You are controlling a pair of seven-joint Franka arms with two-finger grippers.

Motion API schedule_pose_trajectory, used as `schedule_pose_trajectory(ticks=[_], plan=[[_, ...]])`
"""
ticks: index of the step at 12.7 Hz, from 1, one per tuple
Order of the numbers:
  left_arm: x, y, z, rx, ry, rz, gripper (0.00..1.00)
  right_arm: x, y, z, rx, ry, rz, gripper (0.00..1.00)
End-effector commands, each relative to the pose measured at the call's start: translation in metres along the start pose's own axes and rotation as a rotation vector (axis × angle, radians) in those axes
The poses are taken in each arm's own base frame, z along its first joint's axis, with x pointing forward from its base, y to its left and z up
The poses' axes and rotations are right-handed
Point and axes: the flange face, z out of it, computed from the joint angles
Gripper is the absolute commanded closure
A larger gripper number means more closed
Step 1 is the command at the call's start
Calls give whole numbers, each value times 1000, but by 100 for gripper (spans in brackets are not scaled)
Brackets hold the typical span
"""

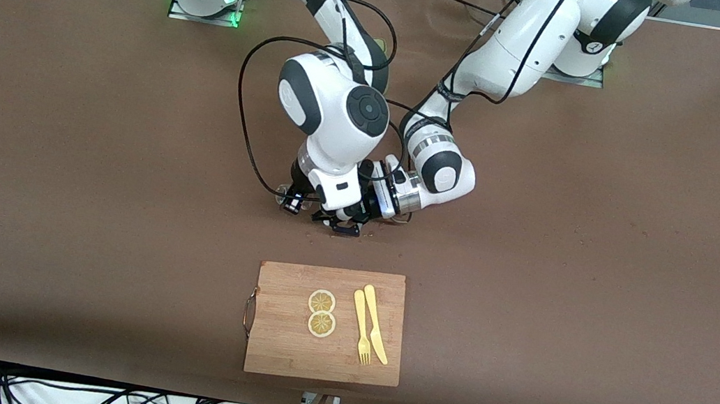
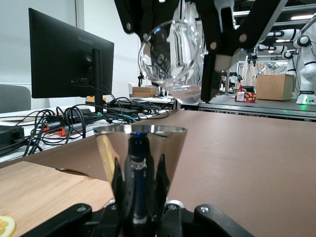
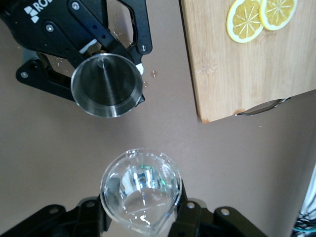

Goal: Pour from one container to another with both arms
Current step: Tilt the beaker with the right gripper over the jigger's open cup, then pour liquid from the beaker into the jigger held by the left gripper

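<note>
Both big white arms meet mid-counter. The left gripper (image 2: 138, 217) is clamped on a shiny steel cup (image 2: 140, 148) standing upright; the right gripper (image 3: 140, 217) holds a clear glass beaker (image 3: 140, 190) over the counter (image 1: 570, 260) just beside the cup. Brown counter, with a wooden cutting board (image 1: 284, 339) nearer the camera carrying lemon slices (image 1: 321, 313), fork (image 1: 361, 329) and knife (image 1: 376, 324). Monitor (image 2: 69, 59) and cables are off the counter's edge.

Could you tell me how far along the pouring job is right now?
Done: the left hand grips the metal cup, and the right hand grips the glass pitcher. In hand: the pitcher hangs above the cup, barely tipped. Left: the pour itself; the cup looks empty.
</note>
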Motion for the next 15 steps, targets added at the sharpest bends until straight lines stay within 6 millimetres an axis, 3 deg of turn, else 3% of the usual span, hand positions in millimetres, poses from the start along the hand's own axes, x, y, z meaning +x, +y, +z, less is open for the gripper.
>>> schedule_pose_trajectory(ticks=[1,9,15], plan=[[0,3,8,91,26,76,100,10,-9,-5,-55,-59,-19,92],[4,11,13,138,23,75,100,29,-27,-19,-169,-106,-72,91],[5,16,17,159,35,52,100,31,-30,-17,-198,-145,-90,91]])
